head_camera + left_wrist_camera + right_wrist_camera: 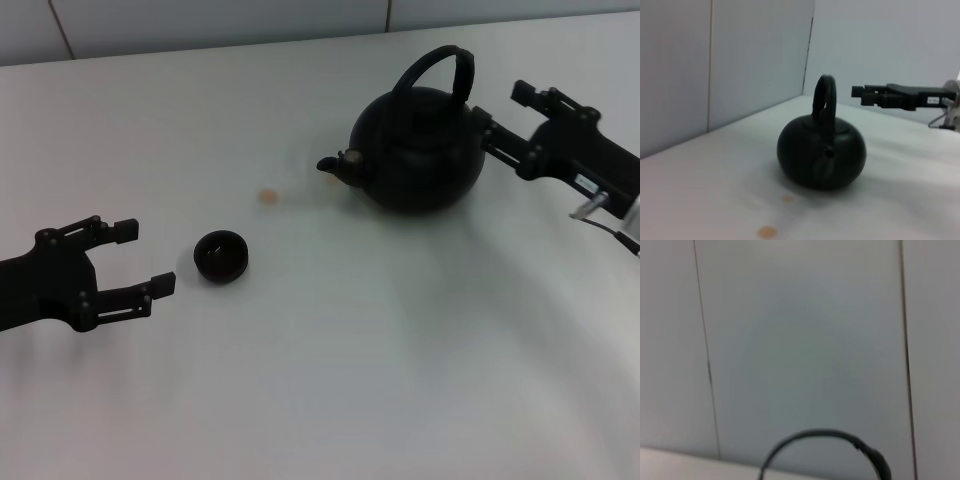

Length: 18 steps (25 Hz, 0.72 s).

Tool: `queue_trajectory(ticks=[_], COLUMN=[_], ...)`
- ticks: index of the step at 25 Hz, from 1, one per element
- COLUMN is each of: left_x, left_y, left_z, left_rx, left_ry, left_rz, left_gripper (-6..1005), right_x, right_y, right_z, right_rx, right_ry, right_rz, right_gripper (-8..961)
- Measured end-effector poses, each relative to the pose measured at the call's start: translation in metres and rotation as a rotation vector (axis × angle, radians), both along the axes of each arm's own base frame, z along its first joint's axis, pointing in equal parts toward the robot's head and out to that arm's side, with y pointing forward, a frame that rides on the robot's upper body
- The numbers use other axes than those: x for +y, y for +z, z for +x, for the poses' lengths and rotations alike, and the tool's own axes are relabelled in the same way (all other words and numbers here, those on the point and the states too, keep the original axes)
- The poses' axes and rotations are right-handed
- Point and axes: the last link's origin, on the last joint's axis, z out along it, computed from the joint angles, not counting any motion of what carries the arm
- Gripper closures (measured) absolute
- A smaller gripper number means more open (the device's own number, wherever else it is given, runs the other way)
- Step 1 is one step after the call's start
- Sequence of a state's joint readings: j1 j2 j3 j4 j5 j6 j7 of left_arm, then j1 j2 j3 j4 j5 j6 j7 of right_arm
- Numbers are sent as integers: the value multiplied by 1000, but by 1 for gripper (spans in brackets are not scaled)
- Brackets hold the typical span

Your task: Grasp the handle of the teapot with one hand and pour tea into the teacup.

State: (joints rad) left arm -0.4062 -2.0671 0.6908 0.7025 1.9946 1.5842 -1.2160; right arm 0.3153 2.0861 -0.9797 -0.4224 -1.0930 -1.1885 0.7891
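Head view shows a white table (330, 400) stretching in front of me, with a pale panelled wall (200, 25) behind its far edge.

Largest on it is the teapot (420, 150), a round matte-black pot standing upright on the far side of the table, right of centre. Its short spout (335, 166) points toward my left. The handle (440, 70), a tall black arch, rises over the pot's top. From my left wrist camera the teapot (821, 155) faces me spout-first, and its handle (825, 100) looks like a narrow upright loop. My right wrist camera catches only the curved top of the handle (825, 435) against the wall.

My right gripper (505, 118) is at the teapot's right side. Its fingers are spread apart; the nearer one is raised higher than the pot's body, and the farther one stands clear behind it. It grasps nothing.

My left gripper (142, 258) hovers low at the near left of the table, fingers spread wide and empty.

Just to the right of that gripper sits the teacup (221, 256), a tiny dark bowl, upright, well apart from the teapot.

Between cup and teapot is a small orange-brown spot (267, 197) on the table.
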Motion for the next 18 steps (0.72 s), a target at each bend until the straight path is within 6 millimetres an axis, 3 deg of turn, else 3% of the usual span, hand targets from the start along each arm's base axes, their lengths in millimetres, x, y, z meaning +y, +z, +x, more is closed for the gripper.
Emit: queue_trajectory(ticks=[10, 18], left_x=[-21, -40], left_y=[1, -3], left_z=[11, 11], left_rx=[-136, -206], left_ry=[-100, -104], left_rz=[-25, -90], left_gripper=[138, 138], right_x=[-47, -61], right_y=[-4, -21], right_z=[-22, -46], right_rx=[87, 46], right_ry=[266, 484], right_rz=[-111, -306], right_gripper=[251, 251])
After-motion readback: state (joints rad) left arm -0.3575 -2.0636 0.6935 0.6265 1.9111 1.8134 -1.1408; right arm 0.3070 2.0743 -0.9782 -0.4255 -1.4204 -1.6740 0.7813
